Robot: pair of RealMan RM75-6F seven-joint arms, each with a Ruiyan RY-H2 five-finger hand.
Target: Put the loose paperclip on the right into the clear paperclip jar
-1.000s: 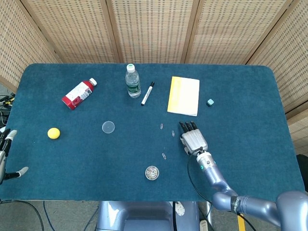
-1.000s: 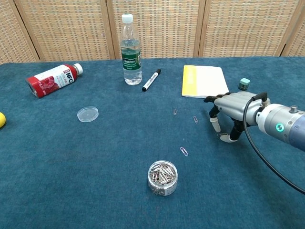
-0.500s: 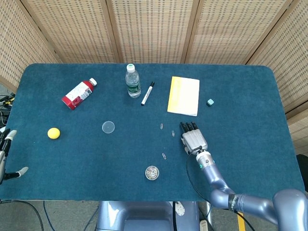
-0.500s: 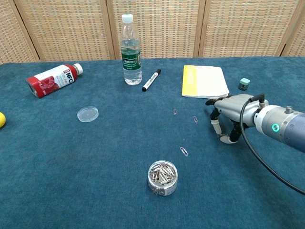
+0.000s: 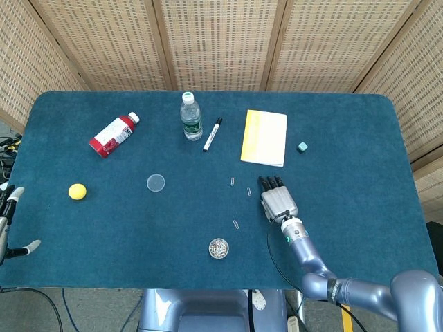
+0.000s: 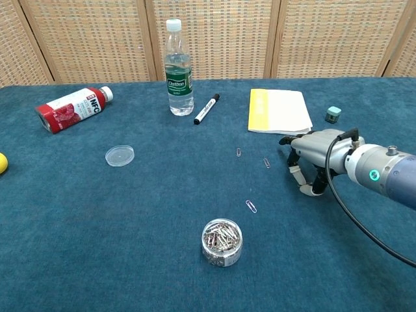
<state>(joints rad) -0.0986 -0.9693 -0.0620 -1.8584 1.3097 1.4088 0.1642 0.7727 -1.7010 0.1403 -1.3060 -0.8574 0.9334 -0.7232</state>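
The right hand (image 6: 311, 158) hovers low over the blue table (image 5: 346, 138), its fingers (image 6: 294, 173) curled downward and closing on a paperclip. Another loose paperclip (image 6: 266, 163) lies flat just left of it, apart from the fingertips. The clear jar (image 6: 221, 242) of clips stands nearer, well to the left. The left hand (image 5: 8, 218) hovers at the table's far-left edge, fingers spread.

We see the left hand (image 5: 8, 218) cut off at head view's left edge, absent from chest view. The ball (image 6: 2, 162) is clipped there. Right hand's (image 6: 316, 156) fingers (image 6: 294, 172) curl underneath, grip unclear.
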